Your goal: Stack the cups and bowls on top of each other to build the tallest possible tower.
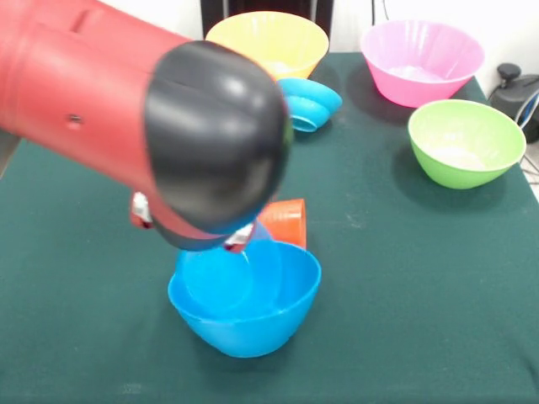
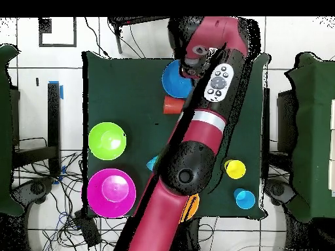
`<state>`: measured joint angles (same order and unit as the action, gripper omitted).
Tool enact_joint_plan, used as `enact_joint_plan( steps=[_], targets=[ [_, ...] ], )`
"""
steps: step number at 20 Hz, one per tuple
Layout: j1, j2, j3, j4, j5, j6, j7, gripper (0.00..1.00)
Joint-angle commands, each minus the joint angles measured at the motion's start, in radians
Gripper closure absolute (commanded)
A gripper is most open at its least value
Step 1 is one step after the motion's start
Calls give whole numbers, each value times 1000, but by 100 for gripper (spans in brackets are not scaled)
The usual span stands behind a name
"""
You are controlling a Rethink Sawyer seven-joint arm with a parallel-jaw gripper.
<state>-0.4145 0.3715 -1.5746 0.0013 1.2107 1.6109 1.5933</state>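
Green cloth covers the worktop (image 1: 404, 295), and the red and black arm (image 1: 126, 109) fills the upper left of the front view, its black elbow cap hiding most of what hangs beneath it. Fingers (image 1: 238, 242) show only as small pale tips at the arm's lower edge, just above a medium blue bowl (image 1: 244, 303) at lower centre; whether they are spread or pressed together I cannot tell. A paler blue shape hangs from the gripper over that bowl (possibly a smaller bowl or cup, too hazy to say). An orange-red cup (image 1: 289, 220) lies on its side just behind the bowl's rim, touching or nearly so. At top centre stands the yellow-orange bowl (image 1: 268, 40), with a ridged blue bowl (image 1: 310, 101) tipped against its right side. The pink bowl (image 1: 421, 61) sits at upper right, the green bowl (image 1: 465, 141) just below it. In the overhead view, a yellow cup (image 2: 235, 168) and a sky blue cup (image 2: 245, 198) stand at lower right, near each other.
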Motion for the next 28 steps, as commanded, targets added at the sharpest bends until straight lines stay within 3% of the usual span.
enact_joint_plan(
  steps=[1, 4, 11, 15, 16, 18, 23, 28],
  targets=[
    [30, -1, 56, 19, -57, 119, -174, 0],
    [29, -6, 40, 17, -28, 127, -161, 0],
    [-6, -25, -117, -14, 88, 164, -236, 0],
    [-15, -38, -152, -16, 121, 203, -246, 0],
    [-23, -30, -194, -16, 164, 189, -252, 0],
    [-24, -26, -175, -16, 160, 177, -257, 0],
    [0, -48, -12, -8, 26, 193, -249, 0],
    [5, -46, 4, -5, 17, 210, -238, 0]
  ],
)
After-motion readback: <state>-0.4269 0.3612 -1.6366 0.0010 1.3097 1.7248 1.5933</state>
